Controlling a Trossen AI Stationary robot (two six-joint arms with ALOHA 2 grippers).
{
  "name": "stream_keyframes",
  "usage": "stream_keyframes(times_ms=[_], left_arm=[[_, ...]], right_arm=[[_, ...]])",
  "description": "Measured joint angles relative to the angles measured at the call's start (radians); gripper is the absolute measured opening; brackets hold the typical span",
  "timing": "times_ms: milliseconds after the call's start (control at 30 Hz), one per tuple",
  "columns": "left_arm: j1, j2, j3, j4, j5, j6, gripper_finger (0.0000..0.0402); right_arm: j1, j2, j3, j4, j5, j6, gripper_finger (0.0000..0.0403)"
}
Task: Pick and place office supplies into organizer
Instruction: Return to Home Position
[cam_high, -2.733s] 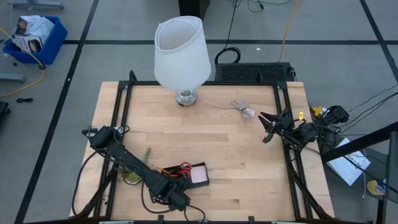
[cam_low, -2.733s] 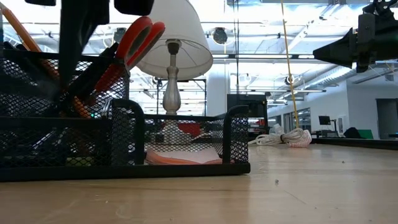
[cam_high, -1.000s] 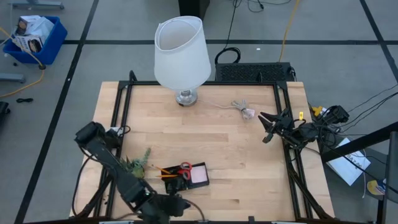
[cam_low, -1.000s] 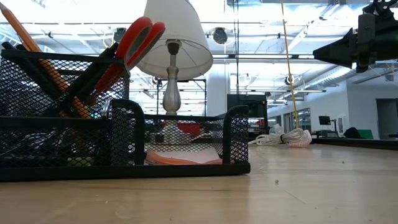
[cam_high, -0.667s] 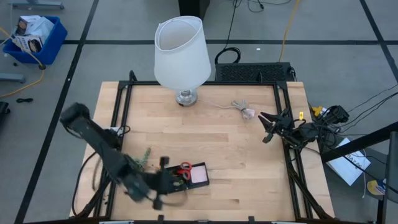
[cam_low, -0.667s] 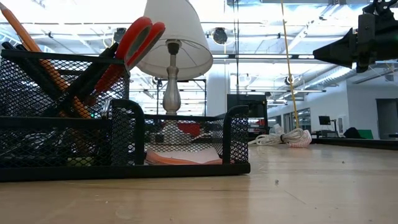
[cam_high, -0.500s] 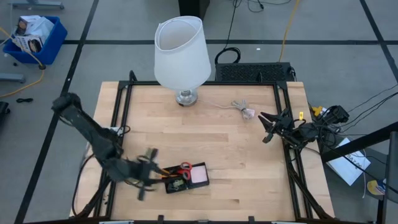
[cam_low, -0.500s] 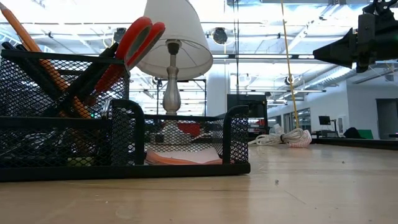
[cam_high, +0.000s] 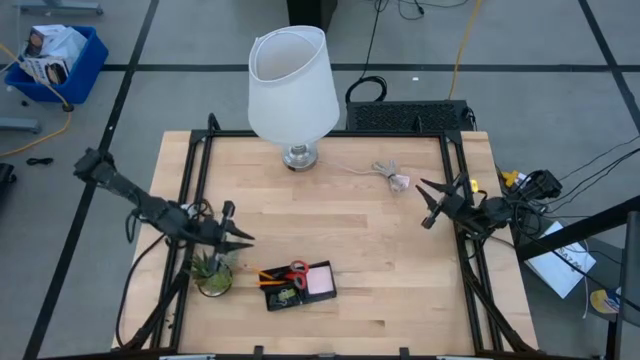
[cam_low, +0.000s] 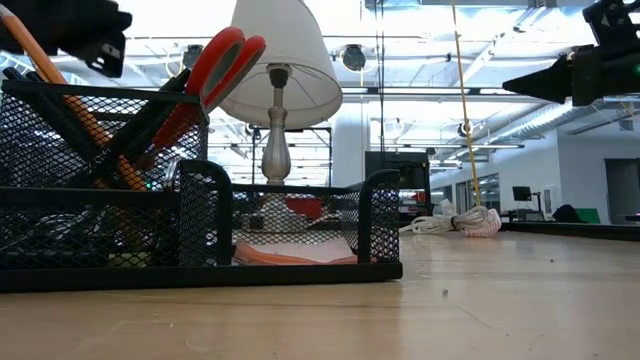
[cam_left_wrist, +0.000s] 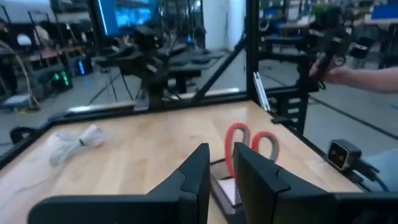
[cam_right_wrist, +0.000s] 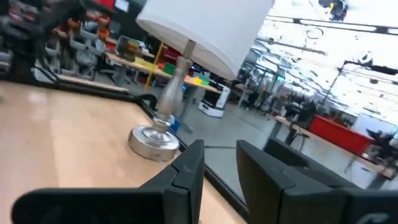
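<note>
The black mesh organizer (cam_high: 283, 298) stands near the table's near edge. Red-handled scissors (cam_high: 297, 270), an orange pencil (cam_high: 268, 276) and dark pens stick up out of its tall compartment (cam_low: 90, 200). A pink sticky-note pad (cam_high: 320, 282) lies flat in its low tray (cam_low: 300, 235). My left gripper (cam_high: 245, 232) hovers to the left of and beyond the organizer, above the plant, with its fingers pointing toward the table's right. It is open by a narrow gap (cam_left_wrist: 221, 158) and holds nothing. My right gripper (cam_high: 422, 205) waits at the right edge, open by a narrow gap (cam_right_wrist: 221, 155) and empty.
A small potted plant (cam_high: 212, 272) stands just left of the organizer, under my left gripper. A white-shaded lamp (cam_high: 293, 90) stands at the far edge, with a pale coiled cable (cam_high: 392, 177) to its right. Bare wood lies in the middle. A person's hand (cam_left_wrist: 348, 71) shows beyond the table.
My left arm has swung back from the near edge beside the organizer. Its gripper has moved up, toward the far edge and a little left, and now hangs over the plant, turned to face right. The organizer and its contents have stayed put.
</note>
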Motion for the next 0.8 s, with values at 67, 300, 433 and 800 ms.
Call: stream_keyframes(times_ms=[67,300,433,800], left_arm=[[0.03,-0.072,-0.044,0.0,0.023,0.014,0.0077],[0.153,-0.248,-0.081,-0.165,0.033,-0.088,0.0077],[0.208,-0.331,-0.078,-0.262,0.096,-0.12,0.0077],[0.19,-0.531,-0.073,-0.456,0.232,-0.123,0.0077]], right_arm=[[0.0,0.0,0.0,0.014,-0.053,0.06,0.0086],[0.002,-0.003,0.03,0.094,0.053,0.315,0.0086],[0.025,-0.006,0.04,0.086,0.119,0.249,0.0086],[0.235,-0.027,0.04,0.073,0.02,0.13,0.0086]])
